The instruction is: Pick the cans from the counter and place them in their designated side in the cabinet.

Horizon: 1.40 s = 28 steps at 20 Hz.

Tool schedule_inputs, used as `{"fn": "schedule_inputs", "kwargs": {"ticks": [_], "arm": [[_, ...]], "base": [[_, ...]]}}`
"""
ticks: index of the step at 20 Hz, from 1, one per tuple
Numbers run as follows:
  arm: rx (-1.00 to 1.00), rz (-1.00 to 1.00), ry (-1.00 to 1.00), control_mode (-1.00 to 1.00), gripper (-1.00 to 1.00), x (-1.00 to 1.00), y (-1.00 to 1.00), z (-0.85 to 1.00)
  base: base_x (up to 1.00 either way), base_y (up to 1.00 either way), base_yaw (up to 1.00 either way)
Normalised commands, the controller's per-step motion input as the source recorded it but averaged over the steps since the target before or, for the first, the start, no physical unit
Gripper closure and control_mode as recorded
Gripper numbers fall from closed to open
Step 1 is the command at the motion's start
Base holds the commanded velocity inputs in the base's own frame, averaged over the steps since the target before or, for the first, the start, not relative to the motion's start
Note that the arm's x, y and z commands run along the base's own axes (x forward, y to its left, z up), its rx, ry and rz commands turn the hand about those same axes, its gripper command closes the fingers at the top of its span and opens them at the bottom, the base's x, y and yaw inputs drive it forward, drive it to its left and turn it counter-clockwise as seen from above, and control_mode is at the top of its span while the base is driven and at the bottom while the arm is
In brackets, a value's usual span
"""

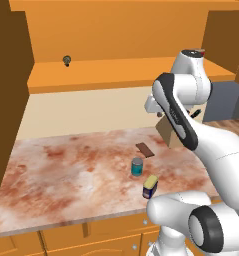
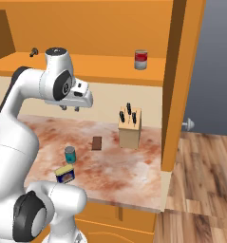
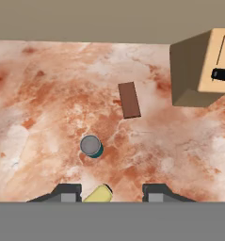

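While empty jaws hover high, teal can (image 3: pixel 91 146) stands below them.

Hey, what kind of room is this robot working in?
Most likely a kitchen, a rendered one. A marbled stone counter sits over orange drawer fronts, a knife block stands on it, and a red-and-grey can sits on the shelf of the orange wall cabinet.
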Motion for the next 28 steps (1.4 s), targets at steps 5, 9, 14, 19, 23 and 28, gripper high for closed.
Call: {"fn": "schedule_inputs", "kwargs": {"ticks": [5,9,14,19,23,28], "arm": [[0.0,0.0,0.0,-1.0,-1.0,-0.01,0.02,0.0],[0.0,0.0,0.0,-1.0,-1.0,-0.05,0.16,0.0],[0.0,-0.02,0.0,-1.0,-1.0,-0.08,0.19,0.0],[0.0,-0.08,0.0,-1.0,-1.0,-0.13,0.2,0.0],[0.0,-0.12,0.0,-1.0,-1.0,-0.22,0.08,-0.02],[0.05,-0.11,0.01,-1.0,-1.0,-0.21,0.05,-0.11]], "base": [[0.0,0.0,0.0],[0.0,0.0,0.0],[0.0,0.0,0.0],[0.0,0.0,0.0],[0.0,0.0,0.0],[0.0,0.0,0.0]]}}
